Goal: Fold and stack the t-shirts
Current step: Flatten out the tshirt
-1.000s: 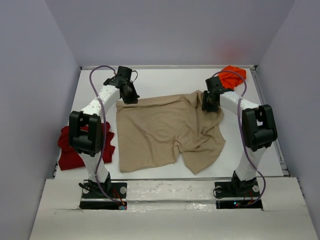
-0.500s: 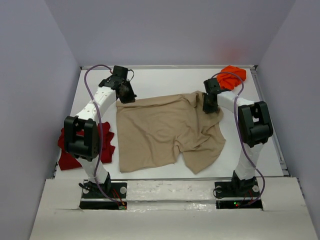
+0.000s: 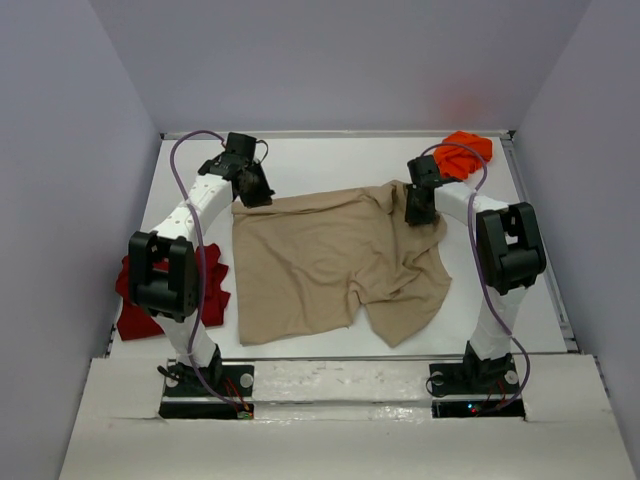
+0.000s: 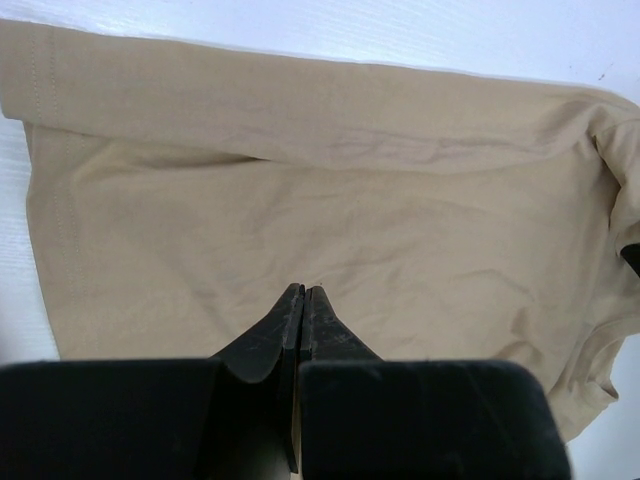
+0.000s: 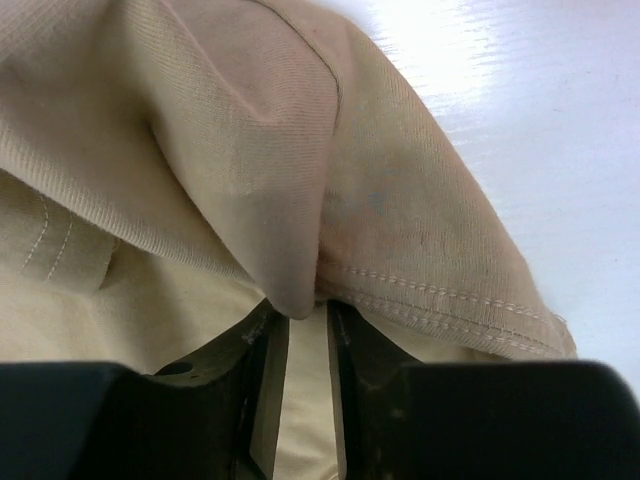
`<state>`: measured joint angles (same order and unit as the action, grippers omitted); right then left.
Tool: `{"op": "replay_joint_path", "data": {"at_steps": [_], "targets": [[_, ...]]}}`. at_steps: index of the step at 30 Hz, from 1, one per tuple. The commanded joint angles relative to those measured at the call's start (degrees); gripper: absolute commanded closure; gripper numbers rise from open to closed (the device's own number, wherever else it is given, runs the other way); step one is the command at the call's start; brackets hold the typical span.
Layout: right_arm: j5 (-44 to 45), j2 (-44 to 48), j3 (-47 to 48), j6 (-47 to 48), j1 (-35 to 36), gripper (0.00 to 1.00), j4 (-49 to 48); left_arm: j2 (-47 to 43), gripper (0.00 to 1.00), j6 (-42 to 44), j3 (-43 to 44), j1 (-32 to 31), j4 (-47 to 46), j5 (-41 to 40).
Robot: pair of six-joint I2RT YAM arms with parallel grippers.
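The white surface (image 3: 330,165) carries everything. The tan t-shirt (image 3: 330,260) is the largest thing on it and lies spread across the middle. Its left part is fairly flat. Its right part is rumpled, with a fold running down toward the near edge.

The dark red t-shirt (image 3: 130,315) is bunched in a heap left of the tan t-shirt, partly hidden behind the left arm. It is near the tan t-shirt but does not touch it. The orange t-shirt (image 3: 465,152) is a smaller crumpled heap beyond the tan t-shirt's far right corner, at the back of the surface.

The left end effector (image 3: 255,192) sits at the tan t-shirt's far left corner. In the left wrist view it (image 4: 302,292) is fully closed, its fingers pressed together with no gap, and the tan t-shirt (image 4: 330,180) lies spread out beyond the tips. Whether any cloth is pinched between them cannot be told.

The right end effector (image 3: 418,210) sits at the tan t-shirt's far right corner. In the right wrist view it (image 5: 298,320) is nearly closed. A hemmed fold of the tan t-shirt (image 5: 230,130) drapes over it and lies at the fingertips, not clamped in the narrow slot between the fingers (image 5: 355,345).
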<state>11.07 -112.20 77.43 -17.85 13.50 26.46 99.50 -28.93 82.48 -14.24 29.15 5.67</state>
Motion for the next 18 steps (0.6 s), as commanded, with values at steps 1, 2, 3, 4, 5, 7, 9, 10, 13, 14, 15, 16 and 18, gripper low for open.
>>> {"op": "replay_joint_path", "data": {"at_steps": [1, 2, 3, 4, 5, 7, 9, 10, 13, 14, 15, 16, 18], "targets": [[0.09, 1.99, 1.76, 0.88, -0.23, 0.63, -2.02, -0.80, 0.91, 1.15, -0.56, 0.09, -0.93, 1.97], [-0.17, 1.99, 1.85, 0.97, -0.23, 0.61, -1.94, -0.80, 0.91, 1.15, -0.56, 0.09, -0.93, 1.97], [0.35, 2.07, 1.85, 0.88, -0.23, 0.60, -1.94, -1.06, 0.91, 1.24, -0.74, 0.09, -1.11, 1.97], [0.27, 2.08, 1.85, 0.97, -0.23, 0.60, -1.94, -1.15, 0.91, 1.24, -0.83, 0.09, -1.11, 1.97], [0.09, 1.99, 2.11, 1.23, 0.30, 0.59, -1.94, -1.07, 0.91, 1.24, -0.83, 0.09, -1.11, 1.97], [0.44, 1.81, 2.64, 1.58, 0.30, 0.59, -1.85, -0.98, 0.91, 1.24, -1.09, 0.09, -1.11, 2.06], [0.88, 1.72, 3.25, 2.02, 0.30, 0.59, -1.67, -0.80, 0.91, 1.07, -1.00, 0.09, -1.28, 2.32], [0.80, 1.72, 3.95, 2.20, 0.30, 0.60, -1.76, -0.63, 0.91, 1.07, -1.09, 0.09, -1.46, 2.41], [1.06, 0.67, 6.41, 3.08, 0.83, 0.61, -0.27, -0.45, 0.91, 0.98, -1.53, 0.09, -1.99, 2.68], [1.67, 0.41, 7.12, 3.08, 0.83, 0.62, 0.26, -0.36, 0.91, 0.80, -1.62, 0.09, -2.16, 2.85], [2.37, 0.06, 8.17, 3.43, 1.35, 0.62, 0.61, -0.19, 0.91, 0.80, -1.88, 0.09, -2.42, 3.03], [2.20, -0.03, 8.79, 3.52, 1.36, 0.63, 0.87, -0.19, 0.91, 0.72, -2.06, 0.09, -2.34, 3.03], [1.59, -0.47, 9.75, 3.69, 1.36, 0.64, 1.23, -0.19, 0.91, 0.71, -2.14, 0.00, -2.43, 3.20]]}}
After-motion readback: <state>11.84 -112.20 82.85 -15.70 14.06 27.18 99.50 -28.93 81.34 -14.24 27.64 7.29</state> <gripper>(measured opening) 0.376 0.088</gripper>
